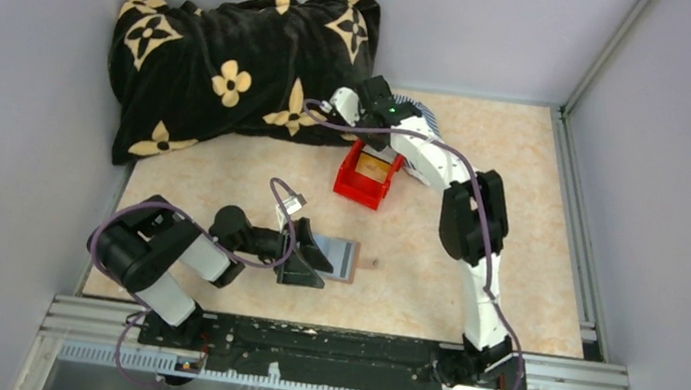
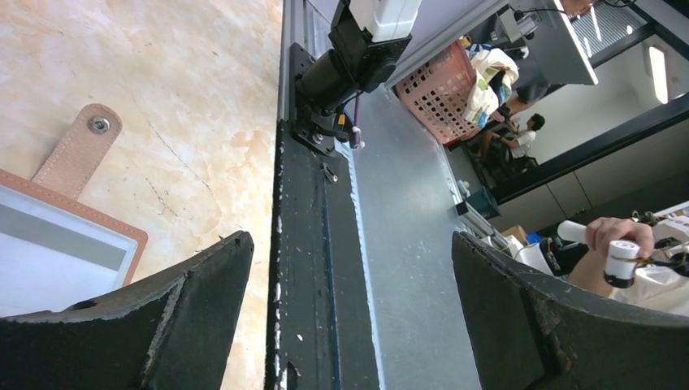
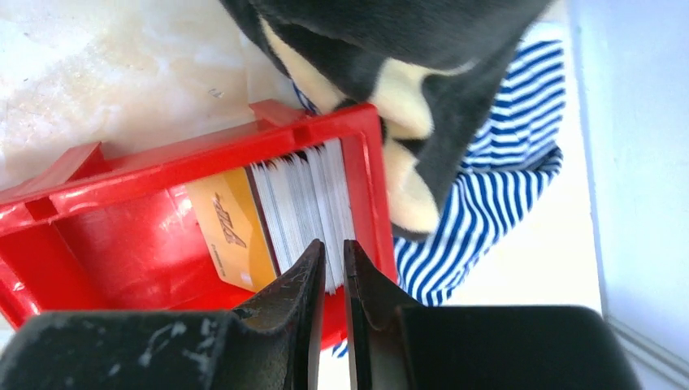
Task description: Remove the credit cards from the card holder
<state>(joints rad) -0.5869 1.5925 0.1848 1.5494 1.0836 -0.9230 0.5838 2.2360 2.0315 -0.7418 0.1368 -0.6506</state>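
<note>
From overhead, the reddish-brown card holder (image 1: 341, 258) lies open on the marbled table (image 1: 433, 267), near the front edge. My left gripper (image 1: 305, 258) hovers just beside its left side. The left wrist camera adds what the overhead cannot. The jaws are spread wide with nothing between them. A pale card (image 2: 57, 260) with a grey stripe lies in the holder, and the snap tab (image 2: 81, 150) lies flat on the table.

Farther back, my right gripper (image 3: 331, 252) hangs over the red box (image 1: 355, 184), beside a black flowered blanket (image 1: 238, 60). The right wrist view looks into the box. It shows an orange card (image 3: 227, 236) beside an upright stack of pale cards (image 3: 305, 203). The jaws are nearly closed, a thin slit between them. I cannot tell whether a card is pinched. A blue-and-white striped cloth (image 3: 487, 187) lies behind.
</note>
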